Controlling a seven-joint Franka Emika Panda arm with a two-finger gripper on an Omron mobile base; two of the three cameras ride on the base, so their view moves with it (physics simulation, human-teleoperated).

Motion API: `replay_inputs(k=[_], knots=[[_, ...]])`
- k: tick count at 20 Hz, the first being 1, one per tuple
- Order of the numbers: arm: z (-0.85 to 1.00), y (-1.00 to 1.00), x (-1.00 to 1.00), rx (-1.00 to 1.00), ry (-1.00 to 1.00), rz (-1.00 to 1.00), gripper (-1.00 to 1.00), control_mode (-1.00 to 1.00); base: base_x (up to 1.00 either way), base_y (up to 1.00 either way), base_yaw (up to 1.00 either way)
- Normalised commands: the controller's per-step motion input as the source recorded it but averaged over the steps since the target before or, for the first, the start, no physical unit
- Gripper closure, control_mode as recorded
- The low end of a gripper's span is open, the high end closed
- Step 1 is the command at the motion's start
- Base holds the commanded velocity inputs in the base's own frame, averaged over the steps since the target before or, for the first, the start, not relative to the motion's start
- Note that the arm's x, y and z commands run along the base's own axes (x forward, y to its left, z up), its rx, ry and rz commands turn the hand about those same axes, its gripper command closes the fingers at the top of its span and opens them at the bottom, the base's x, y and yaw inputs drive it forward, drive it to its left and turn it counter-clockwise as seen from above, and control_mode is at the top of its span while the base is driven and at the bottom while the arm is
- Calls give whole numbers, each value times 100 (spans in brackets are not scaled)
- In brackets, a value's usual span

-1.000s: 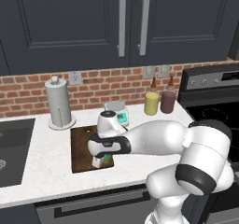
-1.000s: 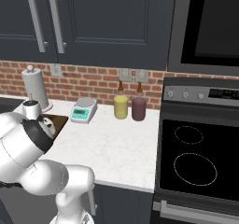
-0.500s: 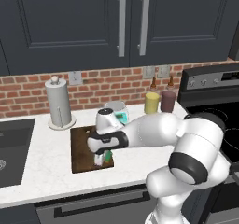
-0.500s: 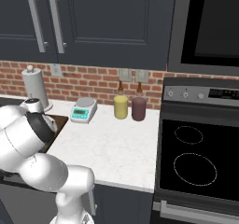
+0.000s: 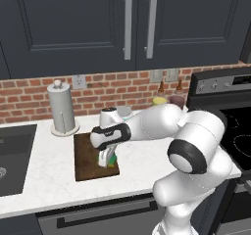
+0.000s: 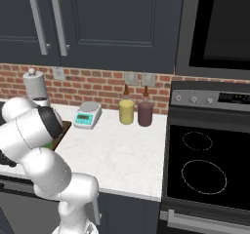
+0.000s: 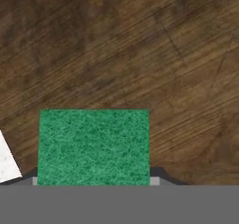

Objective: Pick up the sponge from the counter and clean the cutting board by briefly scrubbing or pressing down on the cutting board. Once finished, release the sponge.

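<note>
- Pincer [image 5: 107, 159] is low over the cutting board [image 5: 90, 155], closed on the sponge [image 5: 112, 159]; its fingertips are mostly hidden behind the sponge in the hand view.
- Sponge [image 7: 93, 146] sits at the board's near right part, green face against dark wood [image 7: 140, 55]; whether it presses on the board I cannot tell.
- Worktop [image 5: 49, 180] carries the board; a white corner of it [image 7: 7, 162] shows in the hand view.
- In the right base view the arm covers most of the board; only its edge [image 6: 62, 132] shows.
- Paper towel roll [image 5: 61, 112] stands just behind the board.
</note>
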Motion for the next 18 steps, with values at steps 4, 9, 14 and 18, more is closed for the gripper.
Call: replay_inputs(k=[4, 9, 14, 18], knots=[[-14, -1, 34, 0, 0, 3, 100, -100, 0, 0, 0], [-1, 0, 30, -10, -2, 0, 100, -100, 0, 0, 0], [-6, 0, 39, -13, -13, 0, 100, -100, 0, 0, 0], [-9, -6, 46, -11, -20, 0, 100, -100, 0, 0, 0]])
